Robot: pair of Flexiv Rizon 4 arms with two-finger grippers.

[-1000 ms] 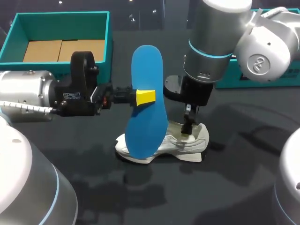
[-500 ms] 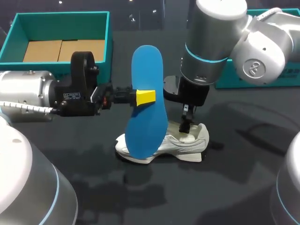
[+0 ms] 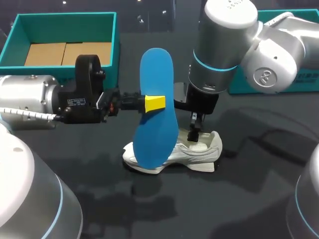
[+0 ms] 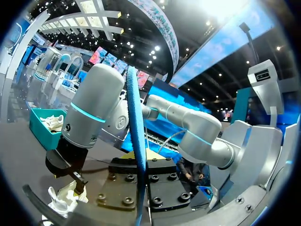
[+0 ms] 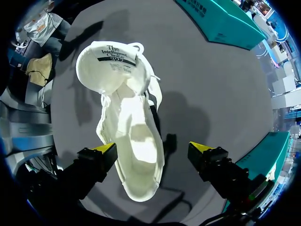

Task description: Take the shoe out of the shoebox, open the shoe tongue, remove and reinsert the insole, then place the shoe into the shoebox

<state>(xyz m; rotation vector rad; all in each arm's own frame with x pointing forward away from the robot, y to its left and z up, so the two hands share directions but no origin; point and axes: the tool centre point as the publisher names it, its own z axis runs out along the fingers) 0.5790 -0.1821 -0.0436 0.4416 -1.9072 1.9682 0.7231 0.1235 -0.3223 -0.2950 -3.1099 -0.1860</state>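
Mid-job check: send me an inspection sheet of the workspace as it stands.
Surface: dark grey table.
Job's things: white shoe upright at centre, outside the teal shoebox; blue insole out of the shoe, held on end in the air.
Clutter: second teal box at rear right.
Grippers: left gripper shut on the insole; right gripper open, fingers either side of the shoe's opening.
Cables: ribbed white cable along the left arm.
Surroundings: nothing seen.
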